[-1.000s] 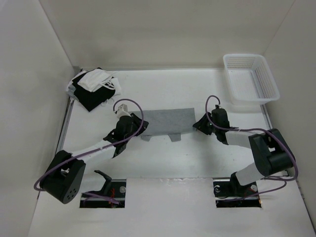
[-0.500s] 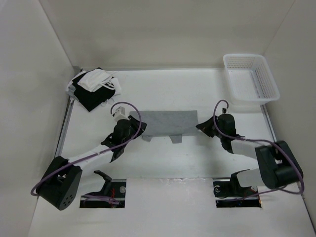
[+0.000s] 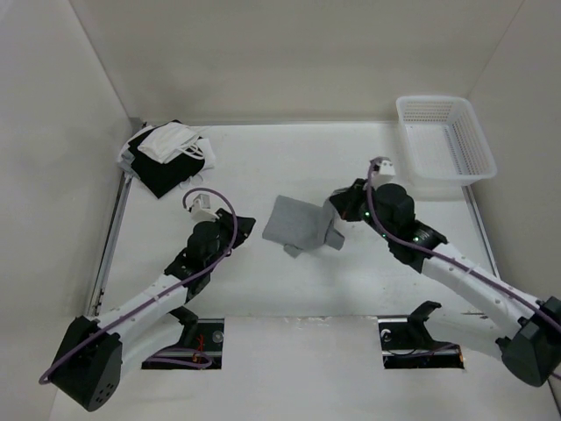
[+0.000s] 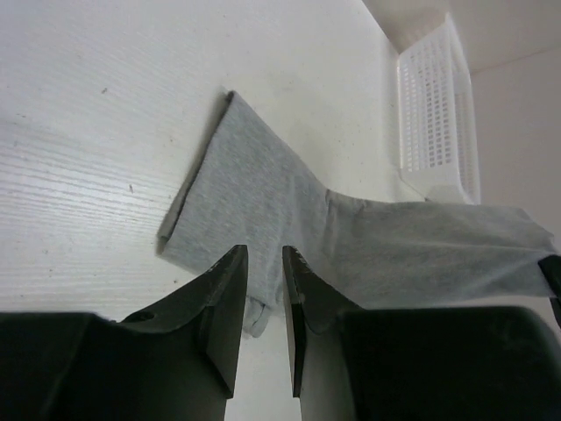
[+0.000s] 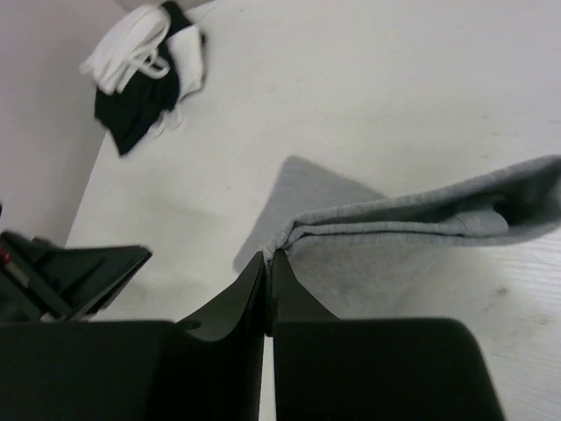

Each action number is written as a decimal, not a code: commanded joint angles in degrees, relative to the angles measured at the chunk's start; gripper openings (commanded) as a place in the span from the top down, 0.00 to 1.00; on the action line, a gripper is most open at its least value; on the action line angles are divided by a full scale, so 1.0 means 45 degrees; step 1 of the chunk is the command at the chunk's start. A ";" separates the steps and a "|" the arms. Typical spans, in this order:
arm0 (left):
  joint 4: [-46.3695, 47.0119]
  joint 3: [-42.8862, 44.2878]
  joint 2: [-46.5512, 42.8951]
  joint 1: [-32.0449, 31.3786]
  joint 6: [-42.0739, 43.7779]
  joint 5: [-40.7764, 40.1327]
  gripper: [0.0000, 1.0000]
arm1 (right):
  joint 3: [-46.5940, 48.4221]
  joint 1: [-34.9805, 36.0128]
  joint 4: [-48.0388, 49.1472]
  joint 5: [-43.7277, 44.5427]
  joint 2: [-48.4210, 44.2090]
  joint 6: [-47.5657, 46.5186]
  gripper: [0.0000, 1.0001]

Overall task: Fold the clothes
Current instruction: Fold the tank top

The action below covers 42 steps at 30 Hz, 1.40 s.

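Pinching one edge of the top (image 3: 294, 224), the right gripper (image 3: 337, 207) has its jaws closed on the grey fabric and holds that end raised over the white table (image 3: 289, 158); the rest lies mid-table. The left gripper (image 3: 244, 225) sits just left of the top, jaws slightly apart and empty. Plain white walls (image 3: 280, 53) enclose the table. A basket (image 3: 443, 182) stands far right, and a black-and-white pile (image 3: 162, 153) lies far left.

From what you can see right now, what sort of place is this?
Probably a robot test cell for folding laundry, not a home: two arms bolted to a white table boxed in by bare white walls, with a grey top, a pile of other garments and a white basket on it.
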 commanded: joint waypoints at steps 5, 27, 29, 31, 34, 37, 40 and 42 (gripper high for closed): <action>-0.0780 -0.0729 -0.1541 0.1049 -0.0125 0.0634 0.78 | 0.3027 0.3321 -0.1641 0.1142 0.3809 -0.1389 0.94; 0.0191 0.0304 -0.0356 0.0645 0.0011 0.1087 0.76 | 0.4635 0.3268 0.0213 0.0713 0.7645 0.0467 0.70; 0.1011 0.0869 0.1048 -0.0351 0.0167 0.0735 0.75 | 0.4049 0.2605 0.0329 0.0402 0.7662 0.0563 0.86; 0.1870 0.1455 0.2552 -0.1114 0.0381 0.0559 0.75 | 0.3831 0.2057 0.0466 -0.0144 0.7992 0.0739 0.90; 0.3140 0.1965 0.4623 -0.1508 0.0480 0.0343 0.75 | 0.3694 0.1508 0.1264 -0.0947 0.8695 0.0857 0.91; 0.4216 0.2005 0.6479 -0.1430 0.0383 0.0401 0.76 | 0.3830 0.0806 0.2106 -0.1416 0.9710 0.1130 0.91; 0.4861 0.1597 0.7732 -0.1177 0.0149 0.0596 0.77 | 0.3850 0.0103 0.3042 -0.1690 1.0629 0.1656 0.92; 0.5407 0.1012 0.8066 -0.1001 0.0051 0.0714 0.77 | 0.3637 -0.0230 0.3784 -0.1943 1.1059 0.2125 0.92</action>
